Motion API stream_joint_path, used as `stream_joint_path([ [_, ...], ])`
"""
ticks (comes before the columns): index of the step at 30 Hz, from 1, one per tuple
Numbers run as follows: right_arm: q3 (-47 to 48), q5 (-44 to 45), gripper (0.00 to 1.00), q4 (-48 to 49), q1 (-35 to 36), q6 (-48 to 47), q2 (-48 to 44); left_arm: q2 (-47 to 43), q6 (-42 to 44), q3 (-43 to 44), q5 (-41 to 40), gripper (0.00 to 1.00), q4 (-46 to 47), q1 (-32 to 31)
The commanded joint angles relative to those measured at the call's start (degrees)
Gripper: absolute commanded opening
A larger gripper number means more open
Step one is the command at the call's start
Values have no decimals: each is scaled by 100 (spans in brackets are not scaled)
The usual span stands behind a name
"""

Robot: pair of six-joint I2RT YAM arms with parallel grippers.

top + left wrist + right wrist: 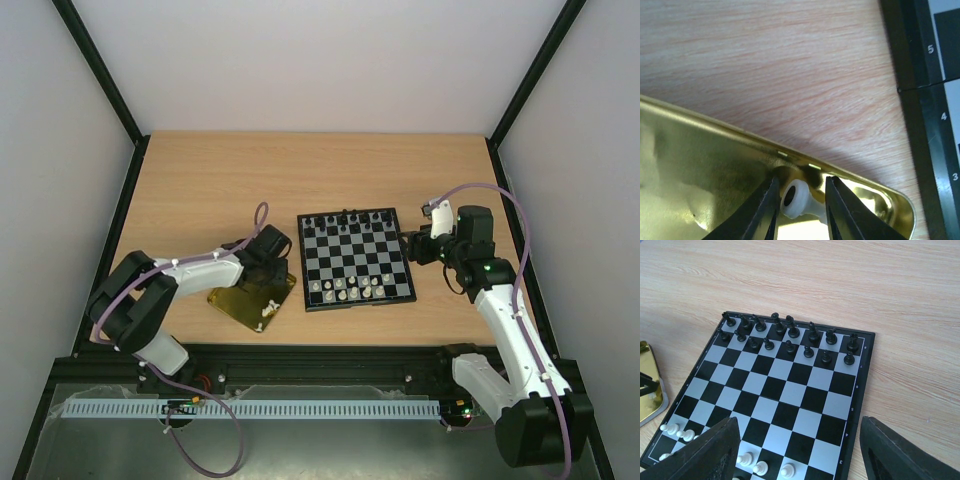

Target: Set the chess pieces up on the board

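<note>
The board (355,262) lies mid-table, with black chessmen (790,332) on its far rows and several white chess pieces (345,290) on its near rows. My left gripper (802,187) is low in a corner of the gold tray (700,165). Its fingers (765,212) straddle a white chess piece (797,200) lying on its side. The left finger is at the piece's base and the right finger is at its body. In the top view the left gripper (274,272) covers the tray's far corner. My right gripper (799,420) hangs wide open and empty over the board's right side (860,390).
Two more white pieces (266,308) lie in the gold tray (240,303), left of the board. The board's black rim (920,125) shows at the right of the left wrist view. A black frame edges the table on both sides and in front.
</note>
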Motion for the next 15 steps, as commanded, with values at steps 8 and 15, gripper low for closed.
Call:
stream_joint_path([
  [8, -84, -114, 67, -65, -25, -57, -51, -364, -11, -293, 263, 21, 69, 1],
  [15, -89, -134, 67, -66, -25, -54, -51, -336, -26, -370, 304, 17, 36, -26],
])
